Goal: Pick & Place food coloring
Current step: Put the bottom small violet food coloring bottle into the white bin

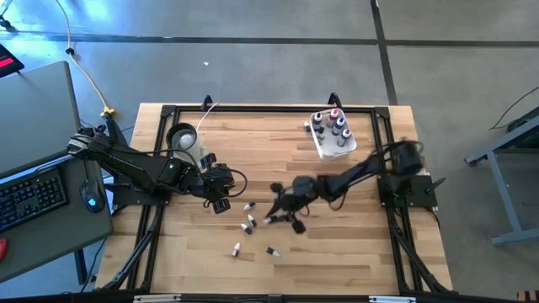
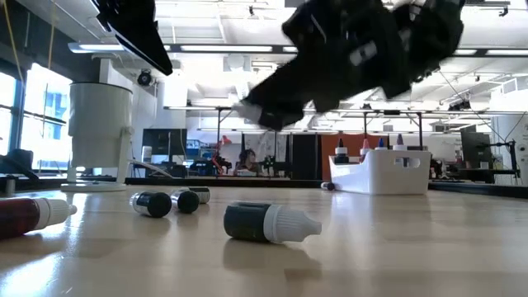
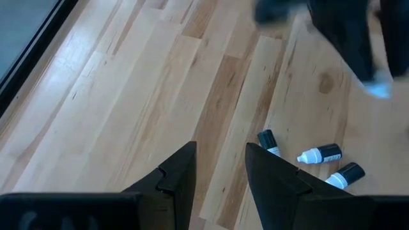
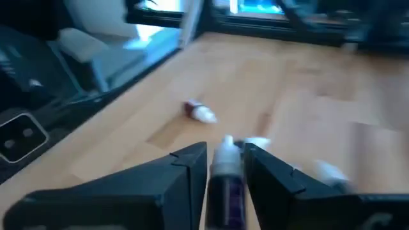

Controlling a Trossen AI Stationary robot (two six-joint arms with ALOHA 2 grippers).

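Note:
Several slim dark dropper bottles with white tips (image 1: 249, 222) lie on their sides on the wooden table, near its middle; in the low view one lies closest (image 2: 271, 223), with a red one (image 2: 31, 214) at the left. My right gripper (image 4: 225, 153) is above them (image 1: 274, 214), shut on one dropper bottle (image 4: 225, 172). My left gripper (image 3: 221, 153) hovers open just left of the group (image 1: 221, 202), with nothing between its fingers. The white tub (image 1: 335, 139) near the far right holds more upright bottles. My right gripper pinches a dark dropper bottle by its body (image 4: 225, 185) between the two fingers. The bottle lies along the fingers, its white tip (image 4: 225, 145) sticking out past their ends. It is lifted clear of the table, as the low view shows (image 2: 346, 49).
A clear cup with a black ring (image 1: 182, 136) stands at the far left, behind my left arm. Two more bottles (image 1: 237, 249) (image 1: 272, 251) lie nearer the near edge. Bare wood stretches across the near right of the table (image 1: 354, 252). A desk with a keyboard (image 1: 34, 198) stands left of the table.

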